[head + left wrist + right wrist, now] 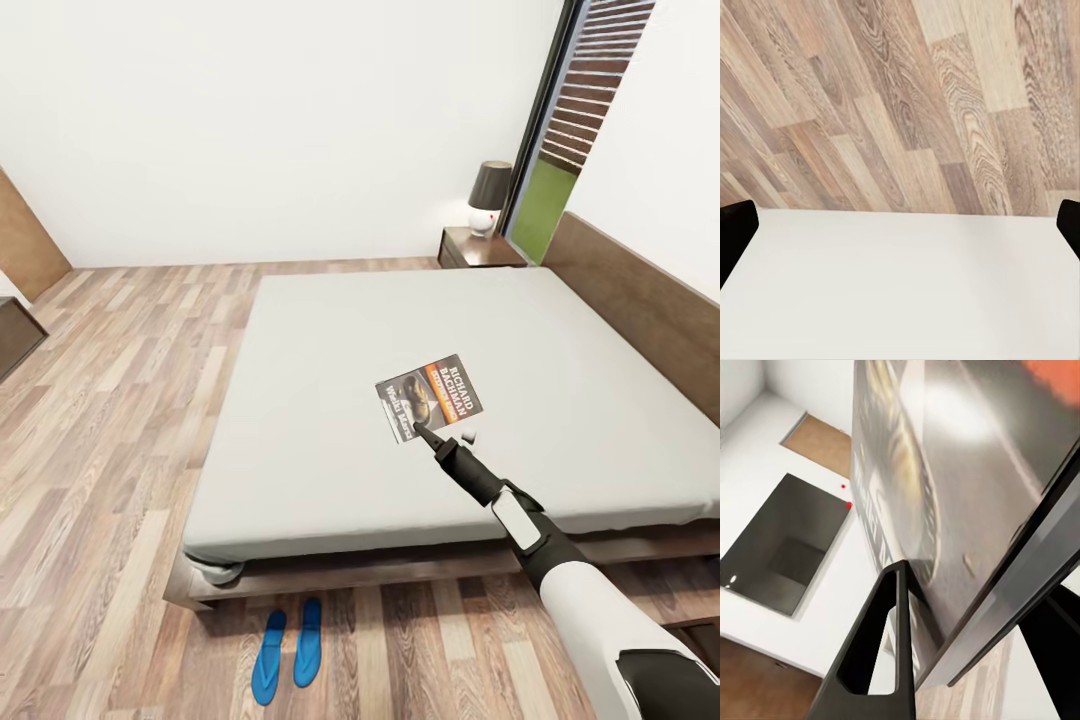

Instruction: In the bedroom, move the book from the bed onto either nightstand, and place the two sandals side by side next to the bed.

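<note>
The book [432, 397], dark-covered with an orange band and white lettering, stands tilted just over the middle of the bed's pale mattress [320, 420]. My right gripper [440, 435] is shut on the book's near edge. In the right wrist view the cover [945, 472] sits very close between the dark fingers [881, 660]. Two blue sandals [268, 655] [308, 640] lie side by side on the wood floor just off the bed's near corner. A dark nightstand [470, 250] stands at the far side of the bed beside the headboard. My left gripper [900, 225] is open over the floor.
A lamp [488, 195] with a dark shade stands on the nightstand. A tall window [570, 130] is behind it. The wooden headboard [640, 300] runs along the right. A dark low cabinet [15, 335] and a wooden door [25, 240] are at the far left.
</note>
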